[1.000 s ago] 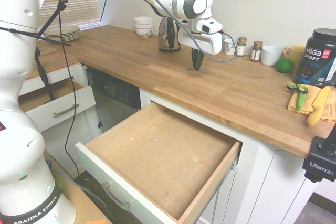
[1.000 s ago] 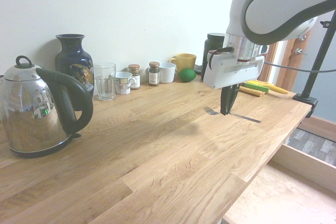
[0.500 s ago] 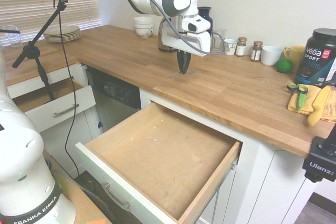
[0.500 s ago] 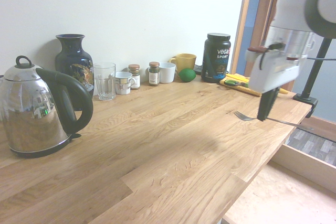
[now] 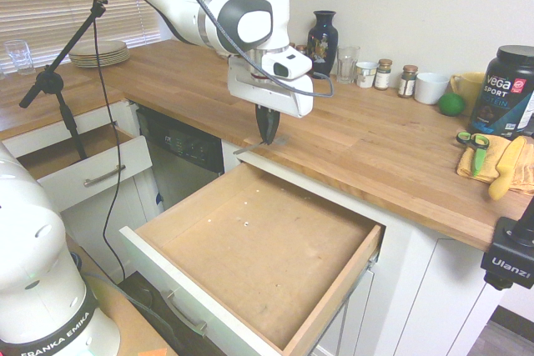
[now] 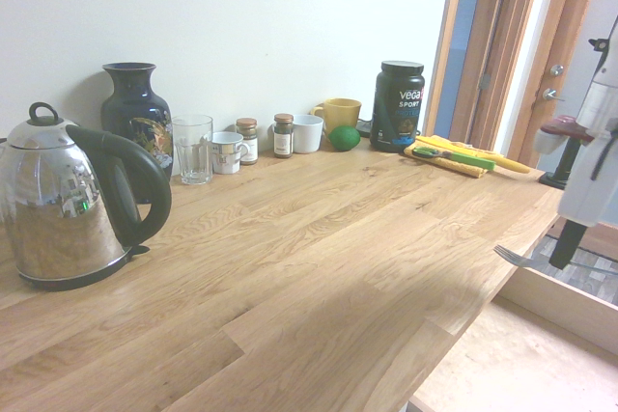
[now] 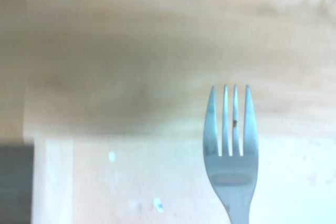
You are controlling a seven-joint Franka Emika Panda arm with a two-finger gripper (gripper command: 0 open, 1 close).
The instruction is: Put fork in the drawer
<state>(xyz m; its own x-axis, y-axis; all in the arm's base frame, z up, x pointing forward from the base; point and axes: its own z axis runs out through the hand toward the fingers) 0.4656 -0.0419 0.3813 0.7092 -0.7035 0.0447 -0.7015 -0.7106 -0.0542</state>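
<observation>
My gripper (image 5: 268, 141) is shut on the fork (image 5: 249, 148), a slim silver table fork held roughly level by its handle. It hangs just above the counter's front edge, at the back rim of the open drawer (image 5: 259, 248), which is wide and shallow with a light wood bottom and a white front. From the other side, the gripper (image 6: 561, 264) sits at the right border, and the fork (image 6: 514, 259) points its tines over the counter edge above the drawer (image 6: 512, 359). Close up, the fork (image 7: 231, 150) shows its tines against the counter.
A smaller open drawer (image 5: 92, 168) is at the left. Along the wall stand a kettle (image 6: 68, 200), vase (image 5: 323, 32), glass (image 6: 193, 149), jars, mugs and a black tub (image 5: 505, 89). Green-handled scissors (image 5: 473, 143) lie on a yellow cloth at the right.
The gripper has carried the fork from the middle of the counter to its front edge, nearer the open drawer. It stayed shut on the fork throughout.
</observation>
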